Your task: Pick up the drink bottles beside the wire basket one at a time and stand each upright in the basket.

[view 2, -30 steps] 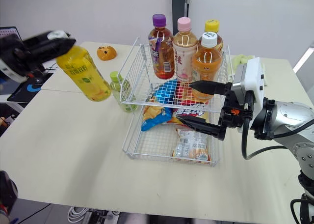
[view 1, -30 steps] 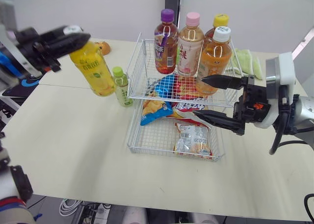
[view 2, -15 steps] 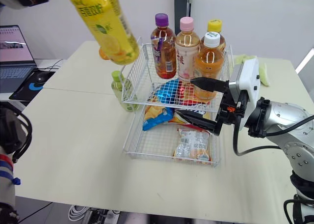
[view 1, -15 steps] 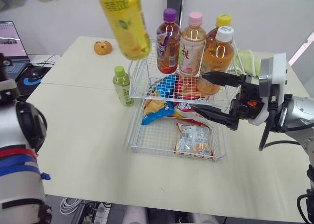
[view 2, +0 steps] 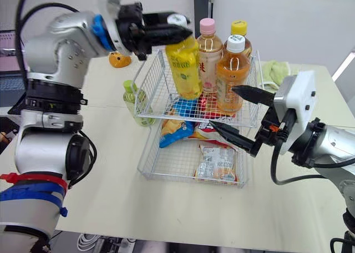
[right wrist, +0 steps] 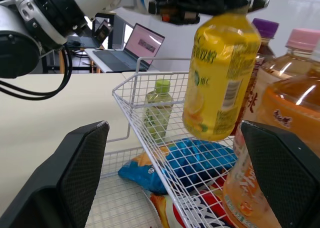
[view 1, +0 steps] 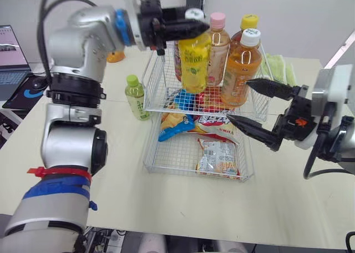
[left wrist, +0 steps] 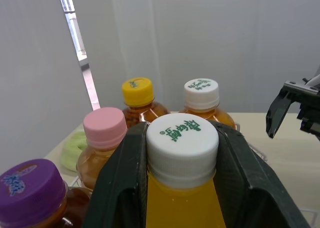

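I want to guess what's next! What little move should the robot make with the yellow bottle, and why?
Probably lower it straight down. The left gripper holds the yellow bottle by its cap, over the wire basket and its top shelf, and the bottle's base seems not yet resting on the wires.

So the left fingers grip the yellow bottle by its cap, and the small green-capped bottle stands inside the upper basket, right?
Not inside: the small green-capped bottle stands on the table beside the wire basket, as the left eye view shows. The left fingers do grip the yellow bottle by its cap.
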